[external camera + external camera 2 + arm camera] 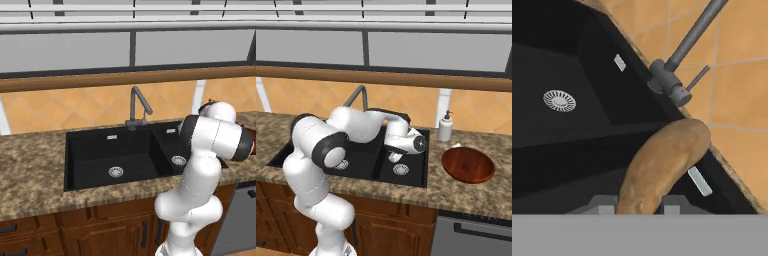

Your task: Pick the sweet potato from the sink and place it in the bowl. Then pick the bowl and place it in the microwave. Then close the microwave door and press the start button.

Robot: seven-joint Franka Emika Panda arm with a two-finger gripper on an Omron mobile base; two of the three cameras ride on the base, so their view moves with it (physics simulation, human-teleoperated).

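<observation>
Step in hand: carrying sweet potato [664,167] out of sink [90,160]. Pincer [639,206] clamped on tuber, above small basin. Next: lift clear of rim, swing right to bowl [468,164] on surface [476,192], lower, release inside.

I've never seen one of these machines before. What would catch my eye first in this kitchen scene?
First the big white arm, bent over the black sink set in the speckled stone counter. In the hand view, the gripper holds a pale tan sweet potato between its fingers, above the sink near the grey faucet. To the right of the sink, a reddish-brown bowl waits on the counter beside a white soap bottle.
</observation>
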